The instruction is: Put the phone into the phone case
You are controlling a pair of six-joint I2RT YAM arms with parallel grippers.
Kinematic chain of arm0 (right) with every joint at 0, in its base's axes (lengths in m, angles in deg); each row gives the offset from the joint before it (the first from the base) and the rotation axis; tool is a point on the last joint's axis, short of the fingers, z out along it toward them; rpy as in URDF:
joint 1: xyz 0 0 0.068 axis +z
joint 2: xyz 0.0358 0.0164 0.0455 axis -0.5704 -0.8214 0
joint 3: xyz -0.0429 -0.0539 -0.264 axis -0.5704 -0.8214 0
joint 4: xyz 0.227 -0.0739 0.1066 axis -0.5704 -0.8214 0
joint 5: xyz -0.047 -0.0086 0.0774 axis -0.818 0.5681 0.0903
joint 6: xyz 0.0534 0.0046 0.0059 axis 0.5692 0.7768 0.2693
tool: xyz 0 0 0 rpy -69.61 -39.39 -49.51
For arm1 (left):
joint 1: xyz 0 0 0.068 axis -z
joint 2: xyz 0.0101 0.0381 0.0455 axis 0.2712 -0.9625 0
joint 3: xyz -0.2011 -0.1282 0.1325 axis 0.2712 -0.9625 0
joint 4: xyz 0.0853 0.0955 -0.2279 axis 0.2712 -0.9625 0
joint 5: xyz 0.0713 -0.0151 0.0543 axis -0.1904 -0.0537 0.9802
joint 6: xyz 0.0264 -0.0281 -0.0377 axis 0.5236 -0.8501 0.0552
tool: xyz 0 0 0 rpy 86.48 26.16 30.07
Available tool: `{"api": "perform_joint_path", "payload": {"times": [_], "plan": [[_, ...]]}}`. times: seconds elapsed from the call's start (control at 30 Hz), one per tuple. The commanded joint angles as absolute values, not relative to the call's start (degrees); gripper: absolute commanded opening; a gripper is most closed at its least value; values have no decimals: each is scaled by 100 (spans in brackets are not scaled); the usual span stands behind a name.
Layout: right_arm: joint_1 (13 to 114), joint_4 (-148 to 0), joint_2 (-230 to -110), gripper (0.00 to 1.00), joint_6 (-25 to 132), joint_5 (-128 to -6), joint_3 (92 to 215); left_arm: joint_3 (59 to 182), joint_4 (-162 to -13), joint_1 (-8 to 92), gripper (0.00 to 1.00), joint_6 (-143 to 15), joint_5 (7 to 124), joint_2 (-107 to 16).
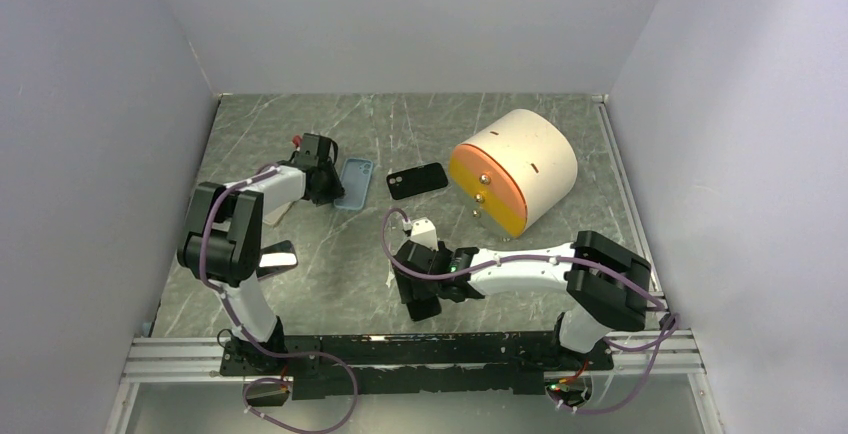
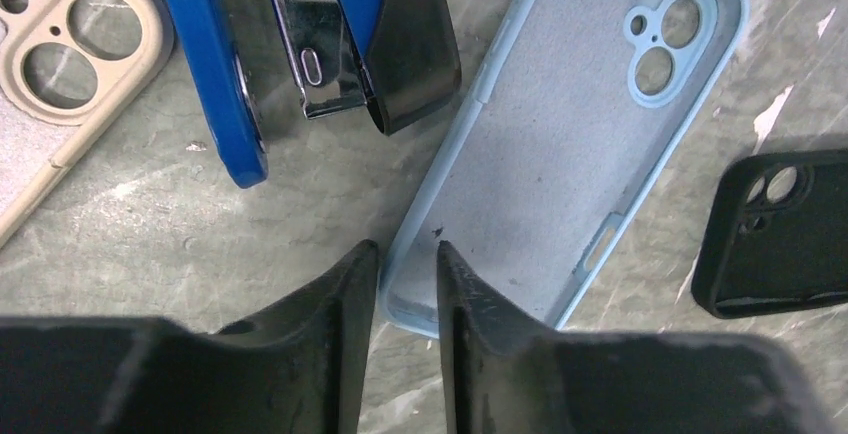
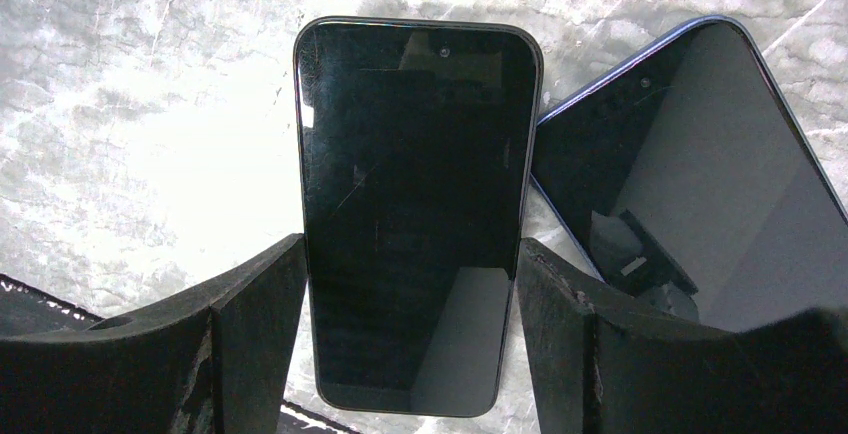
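Observation:
A light-blue phone case (image 2: 560,144) lies open side up on the marble table, just left of centre in the top view (image 1: 353,182). My left gripper (image 2: 407,246) straddles its near corner wall. One finger is outside the case and one inside, with a narrow gap still showing. It sits just left of the case in the top view (image 1: 328,184). My right gripper (image 3: 412,244) is shut on a black phone (image 3: 415,184), screen up, with both fingers against its long edges. In the top view this gripper (image 1: 424,299) hangs near the front centre.
A black case (image 1: 417,180) lies right of the blue one. A beige case (image 2: 60,64) and a shiny blue and black object (image 2: 330,44) sit beyond my left fingers. A second dark phone (image 3: 690,174) lies right of the held one. A cream cylinder with an orange face (image 1: 515,169) stands at the back right.

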State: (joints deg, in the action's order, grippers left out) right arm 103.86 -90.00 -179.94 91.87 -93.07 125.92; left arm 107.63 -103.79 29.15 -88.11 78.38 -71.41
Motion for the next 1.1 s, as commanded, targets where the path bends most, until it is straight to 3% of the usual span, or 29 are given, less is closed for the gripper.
{"api": "perform_joint_path", "payload": {"times": [0.0, 0.07, 0.23, 0.77, 0.9, 1.07], "plan": [[10391, -8857, -17881, 52, 9283, -9334, 12674, 10926, -10715, 3094, 27, -8754, 7925, -7237], [10391, -8888, -17861, 52, 9274, -9403, 12659, 10974, -10946, 3228, 14, -8785, 8031, -7143], [10383, -8842, -17744, 51, 9291, -9491, 12573, 10871, -11338, 3548, 3, -8947, 8020, -6791], [10381, -8609, -17469, 48, 9480, -9587, 12402, 9478, -12092, 4319, 3, -9837, 7869, -5161], [10380, -8578, -17446, 47, 9515, -9592, 12440, 9069, -12052, 4543, 10, -10159, 7637, -4833], [10381, -8605, -17471, 47, 9522, -9645, 12586, 8873, -11906, 4606, 38, -10385, 7283, -4384]]}}
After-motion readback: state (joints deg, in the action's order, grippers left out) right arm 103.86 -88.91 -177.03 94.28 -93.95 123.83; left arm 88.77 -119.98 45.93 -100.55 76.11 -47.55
